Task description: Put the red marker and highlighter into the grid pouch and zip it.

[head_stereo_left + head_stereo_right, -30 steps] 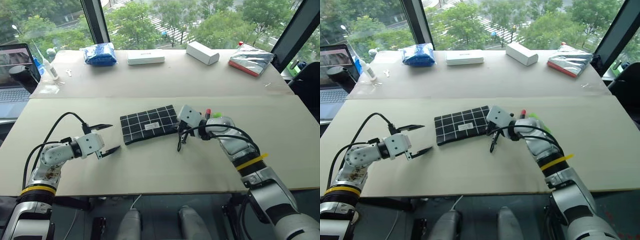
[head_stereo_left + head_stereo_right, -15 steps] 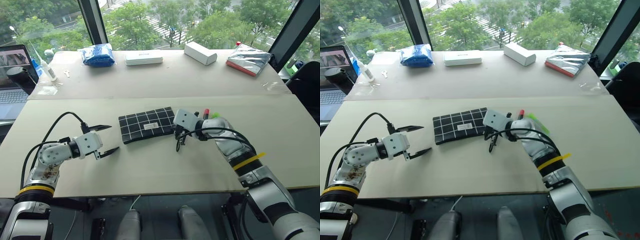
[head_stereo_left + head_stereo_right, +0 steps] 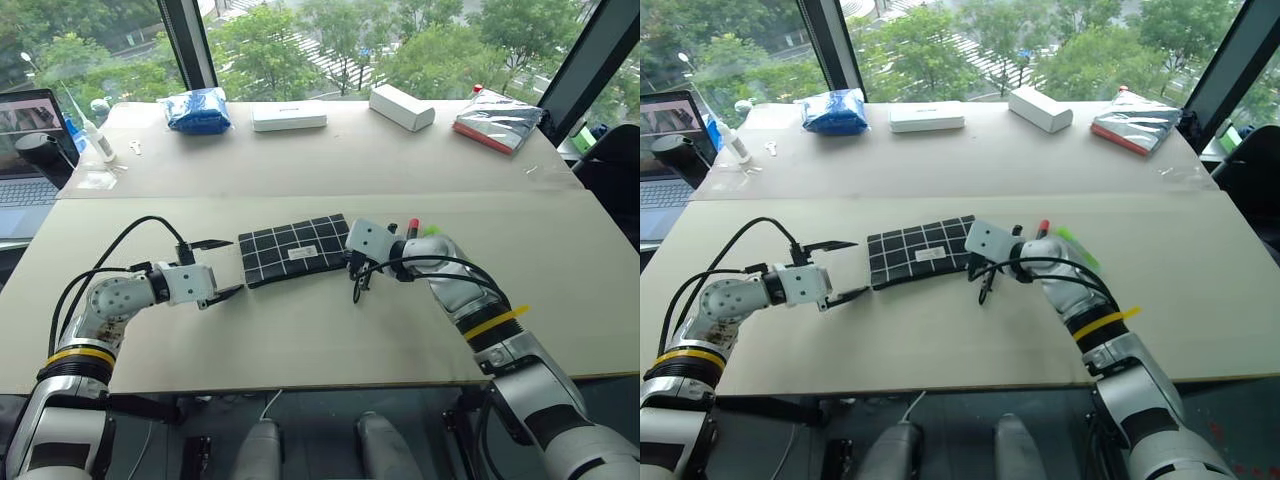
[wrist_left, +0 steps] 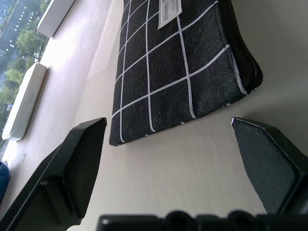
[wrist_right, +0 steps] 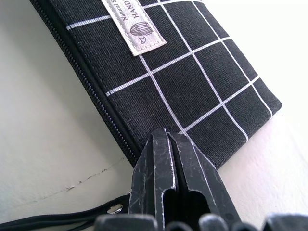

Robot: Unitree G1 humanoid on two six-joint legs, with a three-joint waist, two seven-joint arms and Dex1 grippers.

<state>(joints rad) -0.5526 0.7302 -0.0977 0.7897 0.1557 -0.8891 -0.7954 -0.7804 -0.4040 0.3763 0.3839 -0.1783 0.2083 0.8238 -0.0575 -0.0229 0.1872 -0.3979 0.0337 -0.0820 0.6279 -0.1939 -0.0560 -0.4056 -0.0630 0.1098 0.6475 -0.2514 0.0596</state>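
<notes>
Left end effector [image 3: 216, 268] stands wide open just beside the grid pouch [image 3: 296, 249], whose long axis runs across the tabletop [image 3: 330, 330] toward the right end effector [image 5: 175, 161], pinched shut at the pouch's opposite end.

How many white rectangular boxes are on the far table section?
2. A long flat white box lies right of the crumpled blue plastic bag; a shorter, thicker white box sits angled between it and the silver packet with a red edge.
</notes>
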